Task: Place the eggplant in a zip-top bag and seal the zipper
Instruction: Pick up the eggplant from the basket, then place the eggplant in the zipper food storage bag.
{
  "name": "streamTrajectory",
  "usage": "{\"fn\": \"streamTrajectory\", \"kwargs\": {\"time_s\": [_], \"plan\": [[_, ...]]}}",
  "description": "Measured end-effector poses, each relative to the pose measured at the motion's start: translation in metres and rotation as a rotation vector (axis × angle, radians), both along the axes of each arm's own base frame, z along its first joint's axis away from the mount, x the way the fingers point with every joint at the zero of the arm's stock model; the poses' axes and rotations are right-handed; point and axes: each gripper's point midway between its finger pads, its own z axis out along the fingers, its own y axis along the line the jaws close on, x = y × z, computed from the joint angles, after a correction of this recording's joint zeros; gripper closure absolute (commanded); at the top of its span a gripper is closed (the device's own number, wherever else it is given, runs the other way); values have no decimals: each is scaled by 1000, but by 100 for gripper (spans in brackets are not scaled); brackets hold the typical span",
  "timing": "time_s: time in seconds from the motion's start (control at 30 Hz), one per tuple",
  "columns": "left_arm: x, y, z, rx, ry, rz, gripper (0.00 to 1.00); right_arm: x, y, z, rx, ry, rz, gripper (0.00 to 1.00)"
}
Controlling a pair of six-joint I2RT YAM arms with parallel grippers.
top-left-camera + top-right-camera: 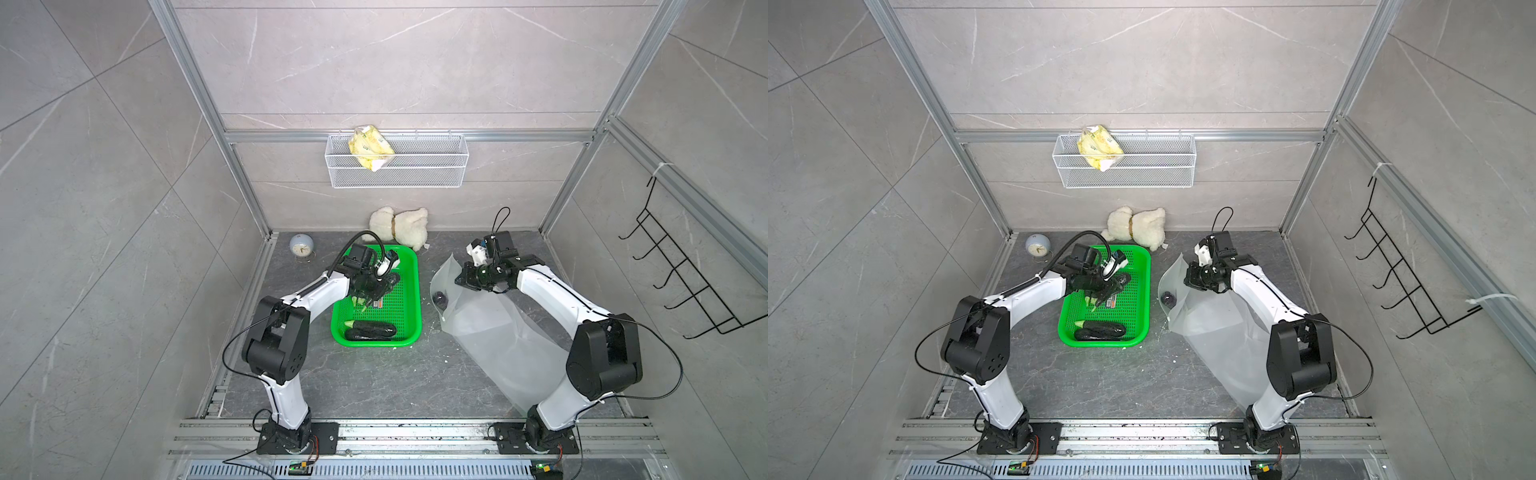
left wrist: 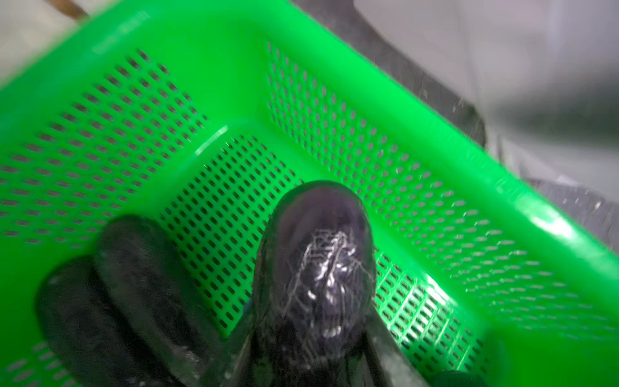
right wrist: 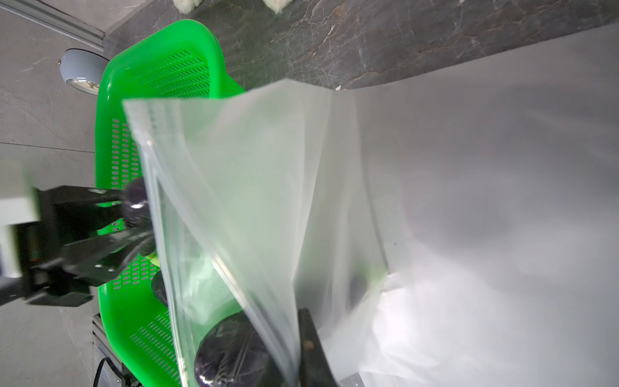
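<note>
My left gripper (image 1: 380, 289) (image 1: 1112, 286) reaches into the green basket (image 1: 418, 291) (image 2: 368, 77). It is shut on a dark purple, film-wrapped eggplant (image 2: 315, 261), with a jaw on each side. Two more eggplants (image 1: 370, 331) (image 1: 1100, 331) lie at the basket's near end. My right gripper (image 1: 460, 280) (image 3: 296, 335) is shut on the rim of the clear zip-top bag (image 1: 498, 332) (image 3: 435, 201) and holds its mouth up, facing the basket. A dark purple rounded thing (image 1: 439, 297) (image 3: 234, 355) shows through the bag's plastic near the mouth.
A small round clock (image 1: 300, 246) stands at the back left, and a white plush toy (image 1: 399, 226) lies behind the basket. On the back wall hangs a white wire basket (image 1: 415, 174) holding a yellow packet (image 1: 370, 146). A black hook rack (image 1: 685, 270) hangs on the right wall.
</note>
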Motion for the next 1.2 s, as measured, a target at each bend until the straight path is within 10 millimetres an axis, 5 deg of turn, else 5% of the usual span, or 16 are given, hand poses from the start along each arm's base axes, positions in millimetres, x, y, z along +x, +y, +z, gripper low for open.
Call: {"fn": "streamTrajectory", "kwargs": {"time_s": [0.27,0.6,0.87,1.2], "plan": [[8,-19,71,-268,-127,91,68,-5,9,-4,2,9,16,92],[-4,-96,140,-612,-197,104,68,-7,18,-5,12,5,29,92],[-14,-138,148,-750,-293,100,68,-7,25,-2,61,6,37,92],[8,-154,100,-824,-276,138,69,-12,26,6,85,11,34,92]]}}
